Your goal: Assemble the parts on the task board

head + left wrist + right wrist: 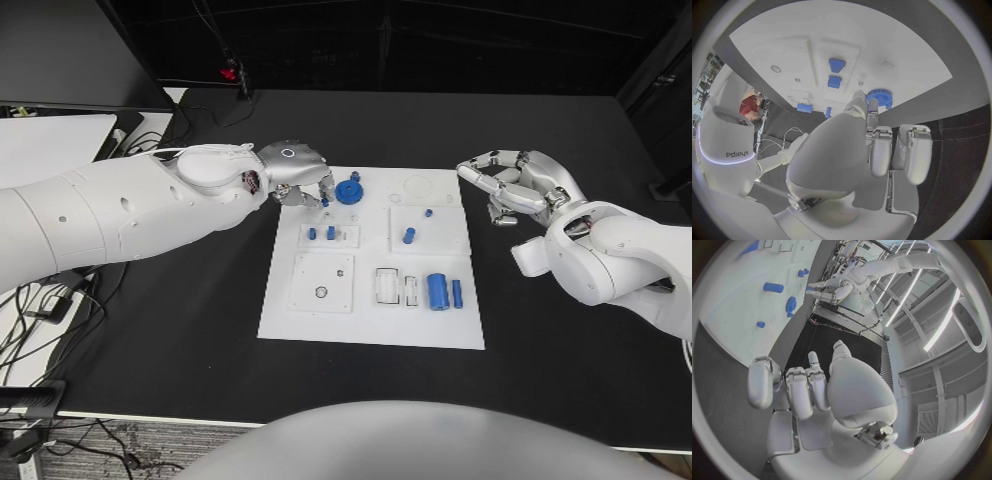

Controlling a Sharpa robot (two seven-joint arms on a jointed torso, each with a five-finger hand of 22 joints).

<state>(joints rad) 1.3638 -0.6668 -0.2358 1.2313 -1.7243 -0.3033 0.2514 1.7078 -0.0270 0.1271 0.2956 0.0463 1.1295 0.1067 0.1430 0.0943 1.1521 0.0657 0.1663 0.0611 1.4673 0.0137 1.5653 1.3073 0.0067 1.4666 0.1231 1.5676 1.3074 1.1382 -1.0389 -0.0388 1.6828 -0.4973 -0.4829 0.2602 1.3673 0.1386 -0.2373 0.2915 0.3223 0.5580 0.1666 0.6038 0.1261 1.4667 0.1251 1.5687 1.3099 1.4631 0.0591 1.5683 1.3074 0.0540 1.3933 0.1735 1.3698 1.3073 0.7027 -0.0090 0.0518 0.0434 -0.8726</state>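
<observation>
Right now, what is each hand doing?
Left hand: at the blue gear; grip cannot be told.
Right hand: curled, holding nothing.

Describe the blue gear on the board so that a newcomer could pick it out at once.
Start at the white task board in the middle of the black table and go to its far edge, beside the left hand. The blue gear sits just by that hand's fingertips. It is round and toothed, unlike the small blocks and cylinders elsewhere.
</observation>
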